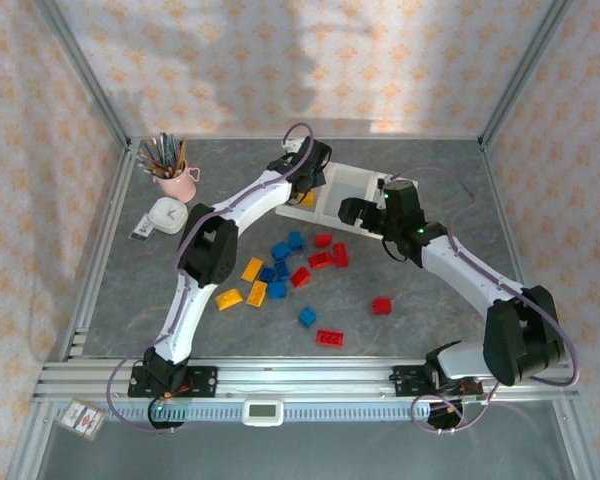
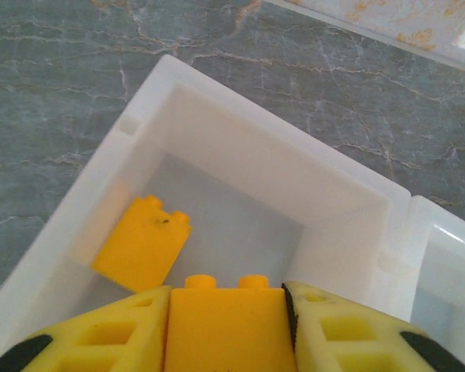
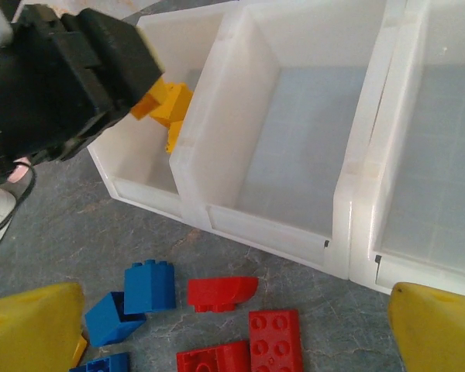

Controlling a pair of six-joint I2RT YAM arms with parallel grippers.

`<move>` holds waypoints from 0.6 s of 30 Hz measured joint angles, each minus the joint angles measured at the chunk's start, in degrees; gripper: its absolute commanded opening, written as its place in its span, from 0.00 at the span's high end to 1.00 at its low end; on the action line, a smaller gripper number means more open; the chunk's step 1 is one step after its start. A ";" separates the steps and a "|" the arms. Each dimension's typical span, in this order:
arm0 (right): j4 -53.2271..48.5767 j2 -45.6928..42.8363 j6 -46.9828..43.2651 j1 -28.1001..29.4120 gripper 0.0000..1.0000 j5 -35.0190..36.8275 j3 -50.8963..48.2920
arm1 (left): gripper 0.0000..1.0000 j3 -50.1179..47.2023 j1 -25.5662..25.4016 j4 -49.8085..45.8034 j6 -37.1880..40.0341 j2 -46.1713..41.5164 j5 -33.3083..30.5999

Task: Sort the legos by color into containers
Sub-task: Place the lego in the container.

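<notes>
Loose bricks [image 1: 292,268] dot the near desk [image 1: 420,330]. Right tool [image 3: 234,329] hangs spread, holding nothing, before the tray [image 3: 256,229]. Left tool [image 2: 225,291] pinches a yellow brick [image 2: 226,337] over the end bin [image 2: 240,167], another yellow [image 2: 142,246] below. Best let go centred, off the walls. Brick's lower half cut off; grip firmness unclear.

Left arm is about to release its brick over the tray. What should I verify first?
1. Left gripper above the end compartment of the long white plastic three-compartment tray: ok.
2. Yellow studded plastic brick sits between both fingers: ok.
3. Colour match: second yellow brick already lies in that compartment: ok.
4. Landing spot beside the second yellow brick is bare: ok.
5. Right gripper open, over loose bricks, apart from the tray: ok.
6. Drop height above the compartment floor: cannot tell.
</notes>
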 measured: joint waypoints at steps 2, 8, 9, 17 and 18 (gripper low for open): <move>-0.02 0.28 -0.20 0.00 0.00 -0.09 0.17 | 0.51 1.68 0.04 -0.72 0.20 0.92 0.11; -0.02 0.44 -0.79 0.00 0.00 -1.70 0.35 | 0.45 2.95 0.13 -1.38 0.74 0.83 0.68; -0.02 0.44 -0.85 0.00 0.00 -2.16 0.37 | 0.44 2.93 0.13 -1.66 0.85 0.70 0.85; -0.15 0.28 -1.95 0.44 0.00 -5.16 0.37 | 0.43 -12.04 0.13 -0.57 1.18 -13.27 3.89; -0.26 0.17 -2.08 0.74 0.00 -5.38 0.37 | 0.43 -15.26 0.11 -0.20 1.14 -16.50 4.15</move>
